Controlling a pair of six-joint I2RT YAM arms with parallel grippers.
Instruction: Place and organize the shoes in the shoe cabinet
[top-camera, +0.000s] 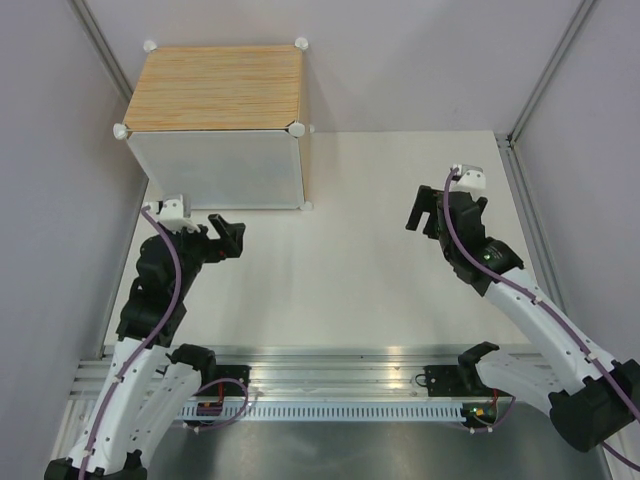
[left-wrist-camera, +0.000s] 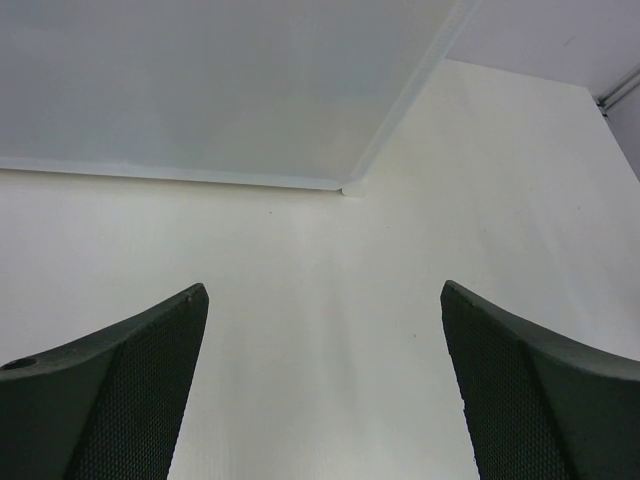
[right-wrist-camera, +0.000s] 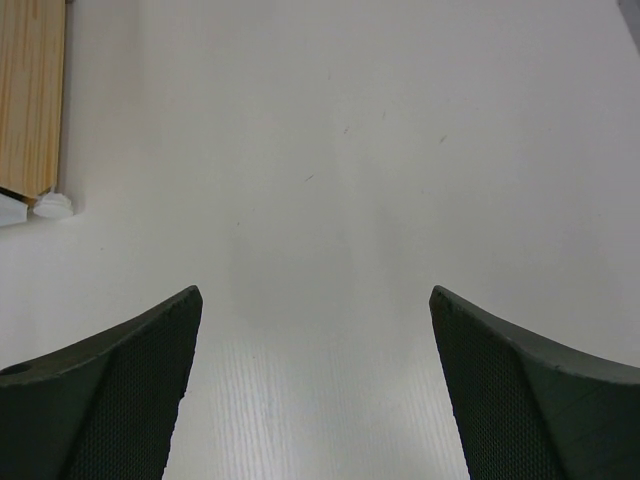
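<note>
Two grippers hang over the bare table (top-camera: 350, 280), and neither holds anything. The left gripper (top-camera: 230, 236) has its jaws spread wide, and so does the right gripper (top-camera: 428, 212).

No shoes show in any view. They may sit inside behind the shut door, but I cannot tell.

The shoe cabinet (top-camera: 215, 88) stands at the far left of the table, its long side running left to right. Its pale front door panel (top-camera: 220, 170) faces the arms and looks closed.

The left gripper is much the nearer. It sits just in front of the panel's lower right part, apart from it, and the panel's bottom edge fills the top of its wrist view. The right gripper is well apart, out past the cabinet's right side. Its wrist view catches only a strip of wood grain and one white corner connector (right-wrist-camera: 53, 204).

Any next reach for the door would seem to fall to the left arm.
</note>
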